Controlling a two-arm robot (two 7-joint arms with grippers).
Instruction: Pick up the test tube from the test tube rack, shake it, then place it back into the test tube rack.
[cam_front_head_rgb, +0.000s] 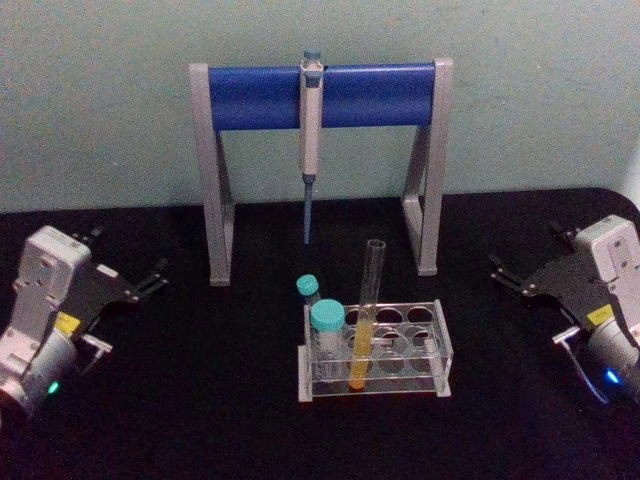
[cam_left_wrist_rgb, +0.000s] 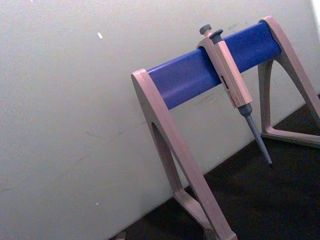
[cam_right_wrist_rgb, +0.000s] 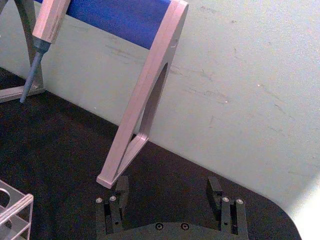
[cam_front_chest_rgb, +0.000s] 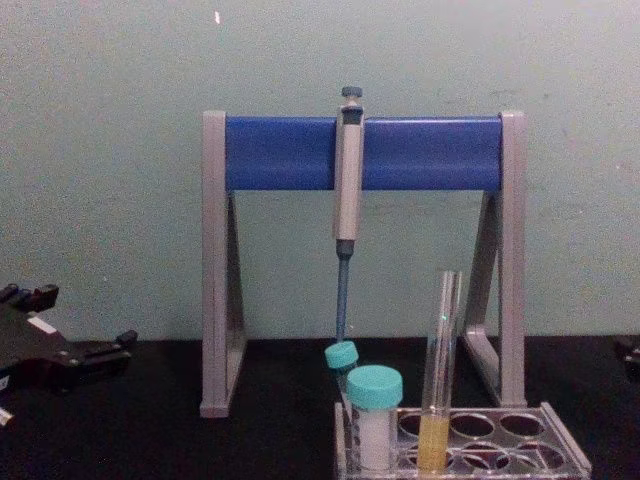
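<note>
End effector L + R open | test tube in rack

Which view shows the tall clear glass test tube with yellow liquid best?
The head view: the test tube stands whole, open rim to yellow bottom, in the clear plastic rack. The chest view shows its side low in frame. The wrist views face the grey-and-blue pipette stand.
</note>
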